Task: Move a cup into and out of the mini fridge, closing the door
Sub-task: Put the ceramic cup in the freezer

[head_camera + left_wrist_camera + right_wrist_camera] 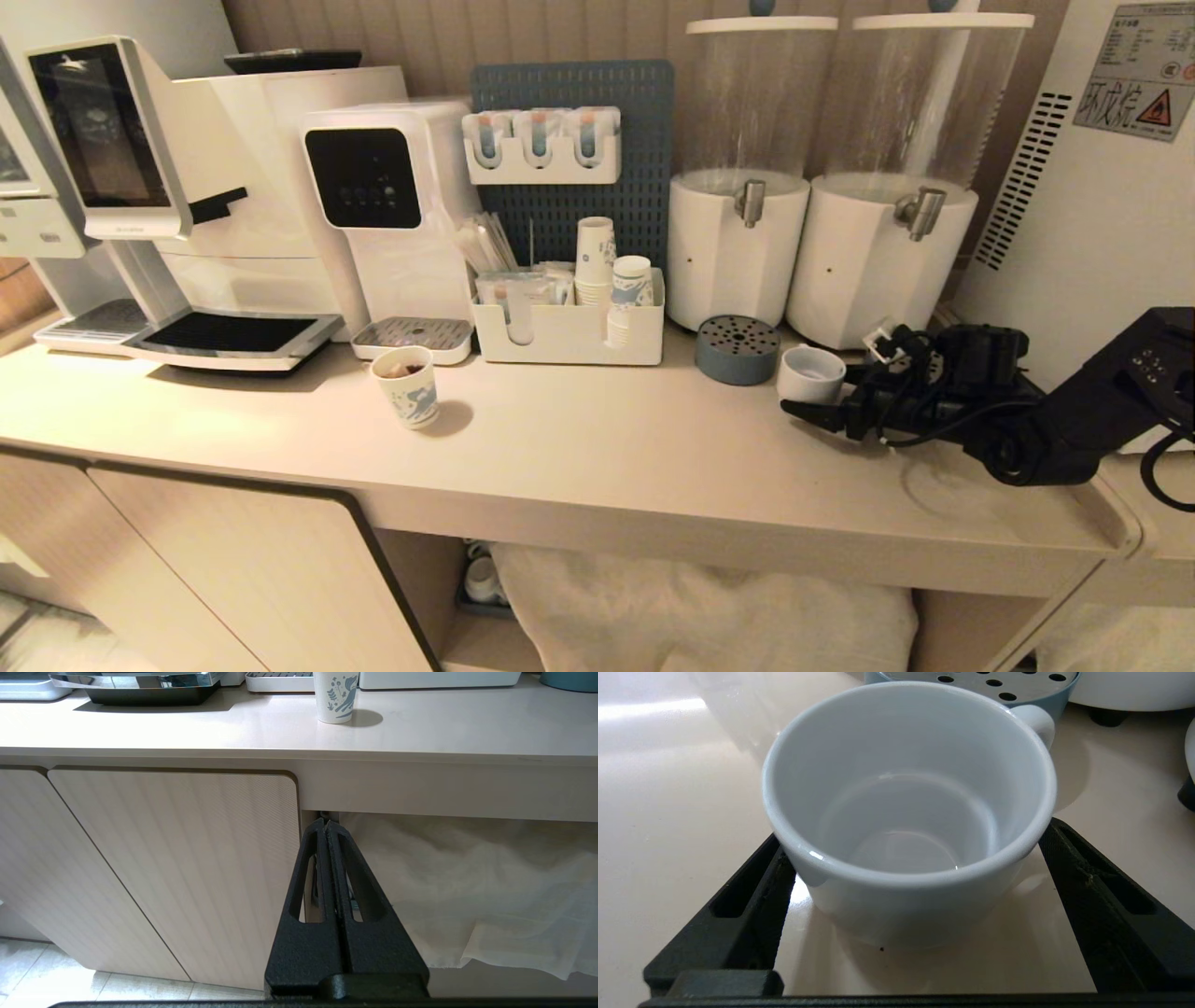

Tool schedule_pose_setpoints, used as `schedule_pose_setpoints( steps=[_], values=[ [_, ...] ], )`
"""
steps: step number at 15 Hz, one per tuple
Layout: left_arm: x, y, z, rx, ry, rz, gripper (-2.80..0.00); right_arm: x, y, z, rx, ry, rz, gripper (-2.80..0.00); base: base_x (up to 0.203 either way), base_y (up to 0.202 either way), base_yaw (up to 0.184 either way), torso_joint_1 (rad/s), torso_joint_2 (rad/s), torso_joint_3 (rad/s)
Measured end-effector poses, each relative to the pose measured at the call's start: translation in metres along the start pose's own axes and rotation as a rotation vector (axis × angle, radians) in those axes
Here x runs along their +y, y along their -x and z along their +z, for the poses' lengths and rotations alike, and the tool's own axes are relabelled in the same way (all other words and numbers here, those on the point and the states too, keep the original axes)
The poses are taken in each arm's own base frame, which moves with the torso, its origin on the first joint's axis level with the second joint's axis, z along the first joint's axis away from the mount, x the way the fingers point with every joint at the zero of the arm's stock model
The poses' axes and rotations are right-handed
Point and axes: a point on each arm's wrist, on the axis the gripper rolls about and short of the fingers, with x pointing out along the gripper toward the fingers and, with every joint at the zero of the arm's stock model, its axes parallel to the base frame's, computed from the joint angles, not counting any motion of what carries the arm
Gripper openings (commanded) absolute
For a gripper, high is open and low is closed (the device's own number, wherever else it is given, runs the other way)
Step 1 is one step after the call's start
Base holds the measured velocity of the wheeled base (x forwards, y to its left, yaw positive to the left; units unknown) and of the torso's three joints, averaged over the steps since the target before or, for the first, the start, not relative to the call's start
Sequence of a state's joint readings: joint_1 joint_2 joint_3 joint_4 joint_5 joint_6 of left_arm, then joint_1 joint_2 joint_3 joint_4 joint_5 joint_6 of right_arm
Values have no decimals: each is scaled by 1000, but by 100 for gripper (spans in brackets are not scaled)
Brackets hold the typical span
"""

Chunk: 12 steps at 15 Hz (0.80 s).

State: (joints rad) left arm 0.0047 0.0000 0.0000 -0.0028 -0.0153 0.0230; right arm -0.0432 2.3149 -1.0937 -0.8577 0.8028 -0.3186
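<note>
The small white ceramic cup [810, 373] stands upright and empty on the counter, just in front of the right drink dispenser. My right gripper [820, 390] lies low over the counter with its black fingers spread on either side of the cup [906, 812]. The gripper [915, 835] is open, and each finger [752, 891] stands close beside the cup wall. The mini fridge [1102, 233] shows only its vented side and warning sticker at the far right; its door is out of view. My left gripper [327, 823] hangs shut and empty below the counter edge, in front of the cabinet.
A blue perforated drip tray [738, 348] sits just left of the cup. Two white drink dispensers [738, 243] [882, 261] stand behind it. A printed paper cup [407, 385] stands mid-counter, with an organiser of paper cups [569, 331] behind it to the right, and a water dispenser [392, 215] and a coffee machine [187, 205] farther left.
</note>
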Motion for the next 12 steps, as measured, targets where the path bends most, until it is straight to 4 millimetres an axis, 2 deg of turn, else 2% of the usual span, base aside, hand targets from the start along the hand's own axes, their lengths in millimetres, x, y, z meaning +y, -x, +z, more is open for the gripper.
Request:
schedule_pose_setpoints(
  steps=[1, 8, 12],
  values=[
    [0, 0, 0, 0, 0, 0, -280, 1, 0, -1, 2, 0, 1, -280, 0, 0, 0, 0, 0, 0],
    [0, 0, 0, 0, 0, 0, -280, 5, 5, -3, 17, -10, 4, -280, 0, 0, 0, 0, 0, 0],
    [0, 0, 0, 0, 4, 0, -280, 16, 18, 3, 26, -25, 11, -280, 0, 0, 0, 0, 0, 0]
  ],
)
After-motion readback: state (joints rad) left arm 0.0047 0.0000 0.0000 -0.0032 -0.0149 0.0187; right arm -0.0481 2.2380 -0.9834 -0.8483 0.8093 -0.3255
